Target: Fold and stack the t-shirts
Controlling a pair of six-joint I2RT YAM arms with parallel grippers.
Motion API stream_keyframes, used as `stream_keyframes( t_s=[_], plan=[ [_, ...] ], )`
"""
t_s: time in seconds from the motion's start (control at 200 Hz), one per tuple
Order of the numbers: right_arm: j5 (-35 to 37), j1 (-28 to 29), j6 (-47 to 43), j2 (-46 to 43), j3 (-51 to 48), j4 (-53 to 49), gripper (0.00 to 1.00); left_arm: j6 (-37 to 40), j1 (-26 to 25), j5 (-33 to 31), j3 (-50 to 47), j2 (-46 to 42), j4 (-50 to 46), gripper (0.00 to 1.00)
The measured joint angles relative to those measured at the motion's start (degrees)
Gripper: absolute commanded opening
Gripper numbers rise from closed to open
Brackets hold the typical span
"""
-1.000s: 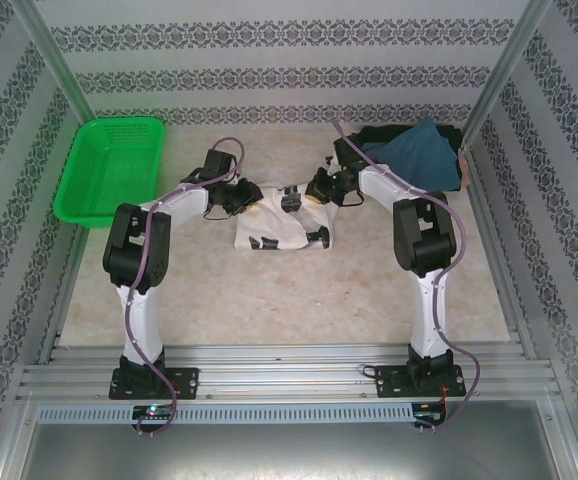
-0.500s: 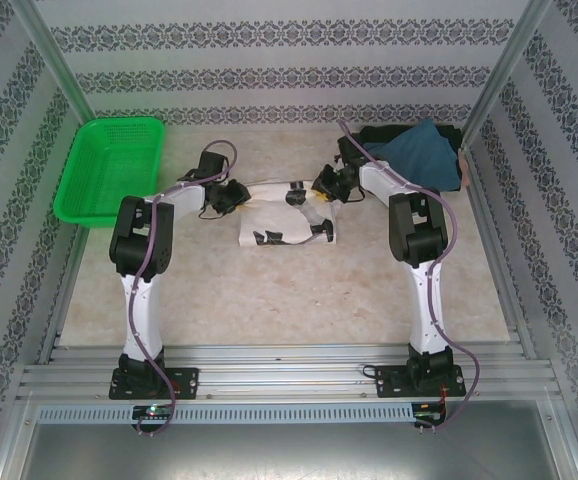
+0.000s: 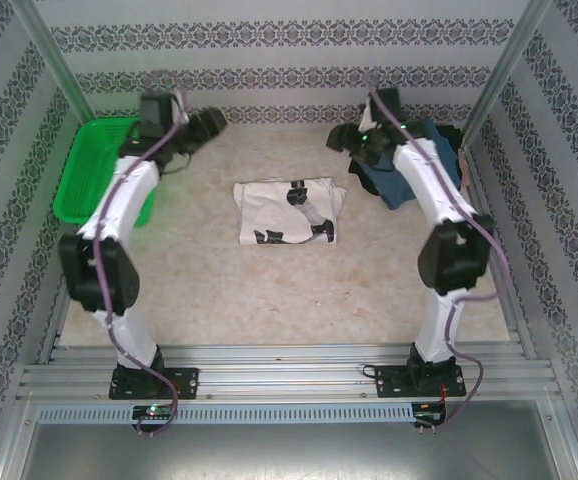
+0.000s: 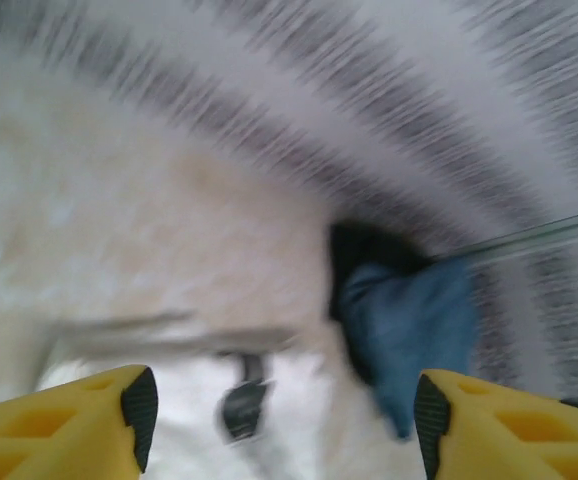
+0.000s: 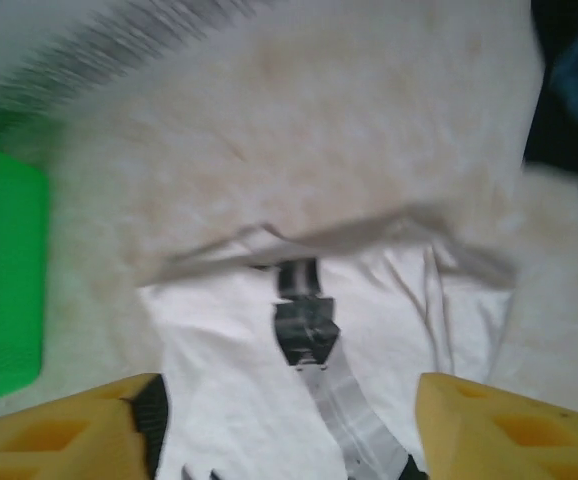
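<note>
Overhead light: bright, even and diffuse, with soft faint shadows beside the arms (image 3: 119,200).
Overhead focus: sharp except for the motion-blurred arms; the table (image 3: 299,290) looks pale, slightly washed.
Left wrist: heavy blur; wall pattern smeared into streaks, blue shirt (image 4: 409,330) soft-edged, yellow fingers (image 4: 69,425) crisper.
Right wrist: milder blur; the white shirt (image 5: 229,400) print is fairly crisp, basket (image 5: 4,270) edge soft.

The white t-shirt (image 3: 287,212) is soft matt cloth, creased, with a flat black print; the teal-blue t-shirt (image 4: 409,330) is matt cloth too. The green basket (image 3: 89,165) is slightly glossy plastic mesh. The table (image 3: 289,290) has a smooth, mottled beige, stone-like face, edged by brushed metal rails (image 3: 289,368).
</note>
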Motion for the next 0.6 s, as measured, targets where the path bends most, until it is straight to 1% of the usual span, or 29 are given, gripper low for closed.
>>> stream_keyframes(
  t_s=[0.12,0.2,0.26,0.295,0.315,0.335,0.495,0.6],
  plan=[
    [-0.1,-0.7,-2.3,-10.7,-1.1,-1.2,0.84,1.0,0.0,0.5,1.9,-8.7,-0.5,0.87],
    [-0.4,-0.7,-3.5,-15.6,-5.1,-1.4,0.9,1.3,0.0,0.9,0.4,-11.5,-0.9,0.9],
    [-1.0,-0.7,-3.9,-17.7,-9.6,-1.4,0.92,1.4,0.0,1.2,-2.0,-12.2,-1.6,0.91],
    [-1.5,-0.7,-4.1,-17.9,-12.2,-1.6,0.93,1.4,0.0,1.4,-3.9,-12.2,-1.9,0.91],
    [-1.7,-0.7,-4.2,-17.9,-13.3,-1.8,0.97,1.4,0.0,1.4,-5.2,-12.0,-2.3,0.91],
    [-1.9,-0.7,-4.3,-17.7,-14.7,-1.9,0.98,1.4,0.0,1.5,-6.5,-11.8,-2.6,0.92],
    [-3.2,-0.7,-5.1,-13.4,-23.7,-2.4,0.98,1.3,0.0,2.6,-16.2,-9.6,-3.6,0.92],
    [-3.4,-0.5,-5.4,-9.6,-26.4,-2.3,0.98,0.6,0.0,4.4,-20.4,-7.4,-2.9,0.92]
  ],
)
